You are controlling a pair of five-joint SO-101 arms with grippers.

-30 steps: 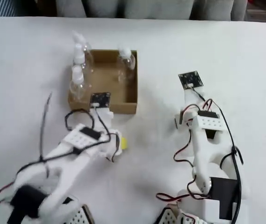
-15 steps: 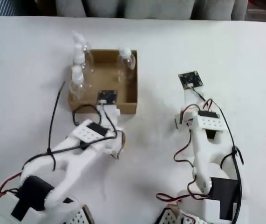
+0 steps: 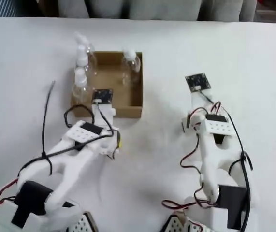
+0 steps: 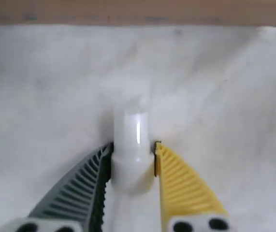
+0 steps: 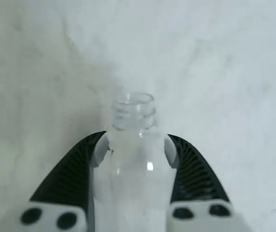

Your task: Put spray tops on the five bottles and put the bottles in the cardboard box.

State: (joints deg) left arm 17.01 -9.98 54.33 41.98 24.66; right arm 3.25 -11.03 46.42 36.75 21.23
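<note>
- The left gripper has its fingers clenched on a white spray top, just near of the cardboard box.
- The right gripper, well to the right, is grasping an open-necked bottle.
- The top likely needs to come squarely over the neck while the right arm holds firm.
- Bare desk between the arms gives room; the box's near wall is the edge to avoid.
</note>
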